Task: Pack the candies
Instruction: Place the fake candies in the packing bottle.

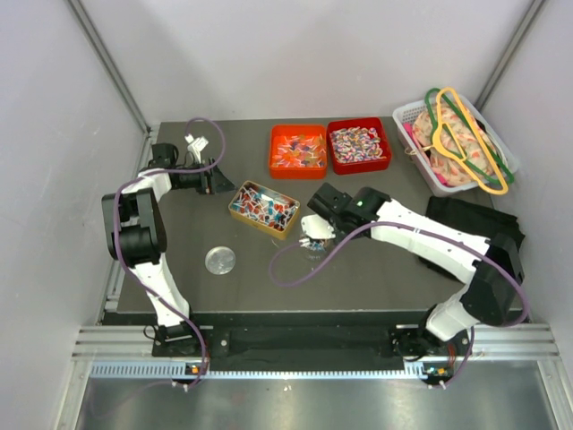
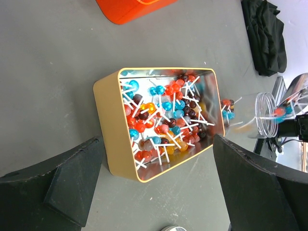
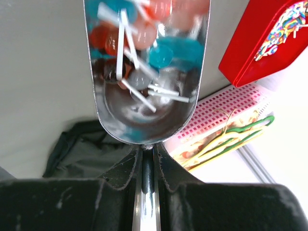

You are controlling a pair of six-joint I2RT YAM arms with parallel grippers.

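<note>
The candies are small red, blue and orange lollipops with white sticks, heaped in a gold tin at mid-table; the left wrist view shows them in the tin too. My right gripper is shut on the handle of a metal scoop that holds several lollipops. In the top view the scoop is just right of the tin. A clear jar lies beside the tin with a few lollipops in it. My left gripper is open and empty, left of the tin.
A round metal lid lies near the front. An orange bin and a red bin of other sweets stand at the back. A white basket of hangers is at the back right, a black cloth at the right.
</note>
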